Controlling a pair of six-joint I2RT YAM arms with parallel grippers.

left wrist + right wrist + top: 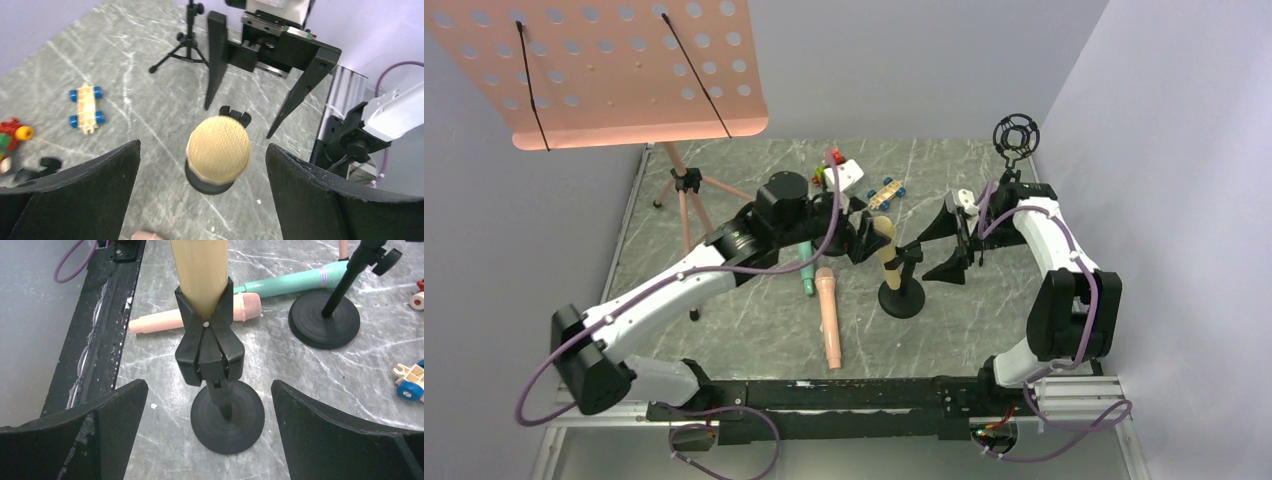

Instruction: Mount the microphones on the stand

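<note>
The yellow microphone (200,270) stands upright in the clip (210,342) of its stand (227,415) and is the clip's only load. The pink microphone (829,315) and green microphone (807,272) lie flat on the table nearby. My left gripper (862,238) and right gripper (941,245) flank it, jaws wide, holding nothing. One clumsy retreat, I reckon, could topple it.

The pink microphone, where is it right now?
In the top view the peach-pink microphone lies flat on the table, just left of the small stand holding the yellow microphone, its head next to the mint-green microphone.
</note>
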